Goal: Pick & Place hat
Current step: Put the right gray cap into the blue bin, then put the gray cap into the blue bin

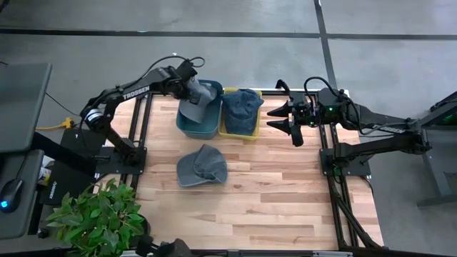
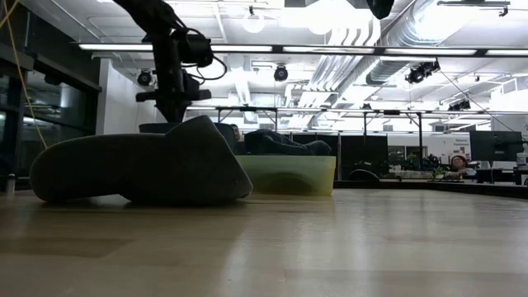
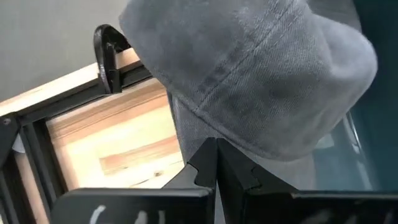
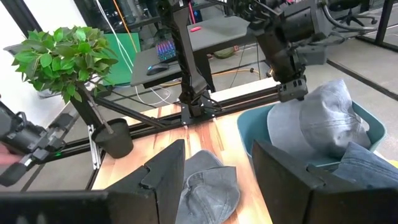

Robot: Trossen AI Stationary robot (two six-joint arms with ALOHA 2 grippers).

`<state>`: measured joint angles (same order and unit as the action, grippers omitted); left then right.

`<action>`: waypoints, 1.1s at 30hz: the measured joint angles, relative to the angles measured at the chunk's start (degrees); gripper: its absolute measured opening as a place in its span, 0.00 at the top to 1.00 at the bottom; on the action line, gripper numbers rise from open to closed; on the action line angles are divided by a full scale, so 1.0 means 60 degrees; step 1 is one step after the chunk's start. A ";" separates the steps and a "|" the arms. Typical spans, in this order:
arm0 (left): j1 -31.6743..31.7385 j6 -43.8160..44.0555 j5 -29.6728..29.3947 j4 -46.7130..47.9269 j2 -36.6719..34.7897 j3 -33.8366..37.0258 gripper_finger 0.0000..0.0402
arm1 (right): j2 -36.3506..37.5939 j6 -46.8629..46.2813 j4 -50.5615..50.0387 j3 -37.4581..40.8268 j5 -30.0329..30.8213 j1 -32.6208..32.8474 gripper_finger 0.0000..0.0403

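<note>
My left gripper (image 1: 194, 91) is over the teal bin (image 1: 207, 130) at the table's far edge, shut on a grey hat (image 1: 196, 108). In the right wrist view that hat (image 4: 320, 121) hangs into the teal bin (image 4: 249, 134). A second grey hat (image 1: 202, 166) lies flat on the table in front of the bins and fills the left of the low view (image 2: 140, 169). A blue hat (image 1: 243, 107) sits in the yellow bin (image 1: 239, 135). My right gripper (image 1: 277, 119) hovers open to the right of the yellow bin, pointing at the bins. My left gripper (image 3: 216, 167) pinches the grey hat's lower edge (image 3: 208, 134) between its two shut fingers. In the right wrist view the fingers (image 4: 292, 93) come from above onto the hat's top. The hat hangs below them, its crown (image 3: 261, 74) bulging outward, inside the teal bin.
The two bins stand side by side at the table's far edge. A potted plant (image 1: 96, 218) stands at the near left corner. Black frame rails (image 1: 143, 135) run along the left and right sides. Bare wood (image 1: 285, 193) spreads over the table's near and right parts.
</note>
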<state>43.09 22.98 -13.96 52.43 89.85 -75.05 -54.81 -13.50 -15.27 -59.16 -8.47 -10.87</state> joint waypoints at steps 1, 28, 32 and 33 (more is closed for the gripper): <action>0.0000 -0.0004 0.0049 -0.0020 0.0039 0.0014 1.00 | 0.0000 0.0000 0.0004 0.0000 -0.0002 0.0000 0.55; -0.0960 -0.0334 0.0886 0.0184 0.1011 -0.0934 1.00 | 0.0004 0.0000 -0.0096 0.0000 -0.0004 0.0000 0.55; -0.1237 -0.0624 0.0950 0.0758 0.0920 -0.1681 1.00 | 0.0004 0.0044 -0.0313 0.0000 -0.0031 0.0000 0.55; -0.1353 -0.0675 0.0922 0.0912 0.0883 -0.1847 1.00 | 0.0004 0.0047 -0.0362 0.0000 -0.0078 -0.0004 0.55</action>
<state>34.97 18.93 -8.42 57.90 95.15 -86.13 -54.78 -13.21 -17.44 -59.16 -8.94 -10.90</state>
